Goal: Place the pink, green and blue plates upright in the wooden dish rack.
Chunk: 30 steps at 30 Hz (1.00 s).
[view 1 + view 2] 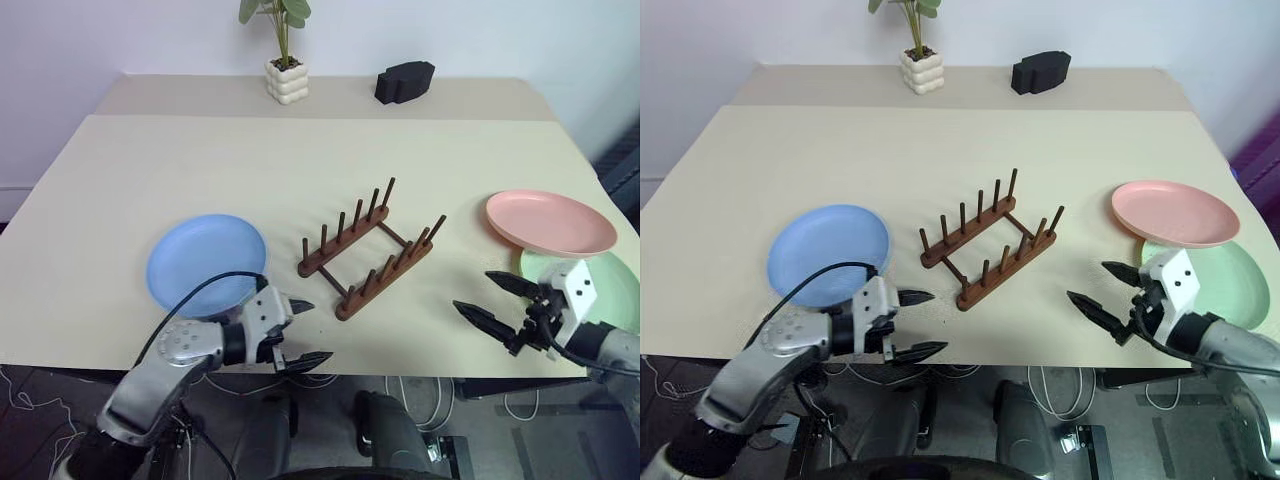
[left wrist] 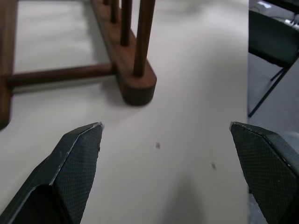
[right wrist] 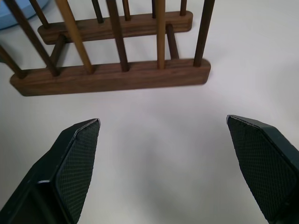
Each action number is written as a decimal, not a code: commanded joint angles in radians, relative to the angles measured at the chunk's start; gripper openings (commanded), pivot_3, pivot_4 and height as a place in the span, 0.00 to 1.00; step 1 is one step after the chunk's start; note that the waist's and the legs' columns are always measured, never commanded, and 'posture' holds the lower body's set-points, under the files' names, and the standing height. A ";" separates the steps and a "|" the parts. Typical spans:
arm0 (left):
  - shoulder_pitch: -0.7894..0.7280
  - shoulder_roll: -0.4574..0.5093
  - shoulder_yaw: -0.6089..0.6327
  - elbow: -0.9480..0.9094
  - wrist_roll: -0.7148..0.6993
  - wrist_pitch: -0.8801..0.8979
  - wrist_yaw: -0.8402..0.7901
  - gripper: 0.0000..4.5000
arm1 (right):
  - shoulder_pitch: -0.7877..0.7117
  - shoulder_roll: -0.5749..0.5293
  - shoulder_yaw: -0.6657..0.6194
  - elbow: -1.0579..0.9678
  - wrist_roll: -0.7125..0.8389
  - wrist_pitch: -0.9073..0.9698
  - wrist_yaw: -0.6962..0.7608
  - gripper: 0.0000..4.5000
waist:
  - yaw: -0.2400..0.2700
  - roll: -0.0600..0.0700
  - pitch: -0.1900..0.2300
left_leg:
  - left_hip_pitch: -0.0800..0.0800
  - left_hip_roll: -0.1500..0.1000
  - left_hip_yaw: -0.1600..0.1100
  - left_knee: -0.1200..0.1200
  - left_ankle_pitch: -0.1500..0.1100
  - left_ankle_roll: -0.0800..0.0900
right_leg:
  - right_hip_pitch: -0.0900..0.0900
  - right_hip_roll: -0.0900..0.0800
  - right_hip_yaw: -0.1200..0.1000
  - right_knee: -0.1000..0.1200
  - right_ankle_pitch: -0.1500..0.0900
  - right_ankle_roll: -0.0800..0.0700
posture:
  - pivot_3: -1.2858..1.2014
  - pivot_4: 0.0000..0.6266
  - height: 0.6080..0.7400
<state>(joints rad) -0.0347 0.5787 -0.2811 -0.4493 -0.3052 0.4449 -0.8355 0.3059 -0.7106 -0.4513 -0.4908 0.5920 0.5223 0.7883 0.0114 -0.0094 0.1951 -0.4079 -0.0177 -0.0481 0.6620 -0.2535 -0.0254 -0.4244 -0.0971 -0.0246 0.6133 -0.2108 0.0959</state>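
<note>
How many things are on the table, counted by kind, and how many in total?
Plates: 3, namely blue plate, pink plate, green plate
Dish rack: 1
Potted plant: 1
Black block: 1
Total: 6

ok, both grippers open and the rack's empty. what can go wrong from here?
1. The pink plate overlaps the green plate; lifting either could drag the other toward the table edge.
2. The blue plate lies flat, so the left gripper may slip on its rim.
3. The wooden dish rack looks light and unfixed; a plate could shove it.
</note>
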 commanded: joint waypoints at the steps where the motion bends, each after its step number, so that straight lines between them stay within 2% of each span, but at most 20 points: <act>1: -0.012 -0.023 -0.027 0.021 0.041 -0.031 0.024 1.00 | 0.021 0.024 -0.025 -0.071 0.017 -0.002 -0.035 0.98 | -0.001 0.001 0.000 | 0.000 0.000 0.000 0.000 0.000 0.000 | 0.000 0.000 0.000 0.000 0.000 0.001 | 0.52 0.24 1.00; 12: -0.132 -0.189 -0.087 0.164 0.122 -0.008 0.131 1.00 | 0.006 0.048 0.007 -0.068 0.034 -0.008 -0.051 0.98 | 0.004 0.001 -0.001 | 0.000 0.000 -0.001 0.001 0.000 0.000 | 0.001 0.000 0.000 0.000 0.000 0.001 | 0.52 0.24 1.00; 16: -0.138 -0.197 -0.076 0.177 0.118 -0.005 0.129 1.00 | 0.034 0.051 0.039 -0.104 0.057 0.017 -0.048 0.98 | 0.003 0.002 -0.002 | 0.000 -0.001 -0.001 0.001 0.000 0.000 | 0.001 0.000 0.000 0.000 0.000 0.001 | 0.52 0.24 1.00; 17: -0.148 -0.203 -0.076 0.182 0.120 -0.002 0.131 0.87 | 0.042 0.051 0.043 -0.107 0.056 0.015 -0.043 1.00 | 0.003 0.002 -0.002 | 0.000 -0.001 -0.001 0.001 0.000 0.000 | 0.001 0.000 0.000 0.000 0.000 0.001 | 0.52 0.24 1.00; 20: -0.165 -0.206 -0.070 0.188 0.119 0.000 0.131 0.59 | 0.052 0.056 0.047 -0.111 0.056 0.005 -0.048 1.00 | 0.003 0.001 -0.001 | 0.000 -0.001 -0.001 0.001 0.000 0.000 | 0.001 0.000 0.000 0.000 0.000 0.001 | 0.52 0.24 1.00; 22: -0.169 -0.203 -0.061 0.188 0.118 -0.004 0.131 0.35 | 0.054 0.062 0.054 -0.112 0.053 0.001 -0.053 1.00 | 0.003 0.002 -0.001 | 0.000 -0.001 -0.001 0.001 0.000 0.000 | 0.001 0.000 0.000 0.000 0.000 0.001 | 0.52 0.24 1.00; 24: -0.181 -0.198 -0.051 0.187 0.127 -0.007 0.140 0.18 | 0.051 0.069 0.076 -0.114 0.042 -0.004 -0.056 1.00 | 0.003 0.002 -0.002 | 0.000 -0.001 -0.001 0.001 0.000 0.000 | 0.001 0.000 -0.001 0.000 0.000 0.001 | 0.52 0.24 1.00; 30: -0.243 -0.186 -0.047 0.202 0.145 -0.027 0.131 0.17 | 0.010 0.072 0.107 -0.095 0.043 -0.009 -0.066 1.00 | 0.002 0.002 -0.002 | 0.000 -0.001 -0.002 0.001 0.000 0.000 | 0.001 0.000 -0.001 0.000 0.000 0.001 | 0.52 0.24 1.00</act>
<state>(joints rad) -0.2514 0.3859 -0.3400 -0.2369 -0.1744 0.4458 -0.6966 0.3210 -0.6445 -0.3394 -0.5675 0.6302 0.5316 0.7247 0.0138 -0.0077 0.1934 -0.4079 -0.0185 -0.0501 0.6634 -0.2535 -0.0253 -0.4230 -0.0971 -0.0259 0.6135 -0.2111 0.0967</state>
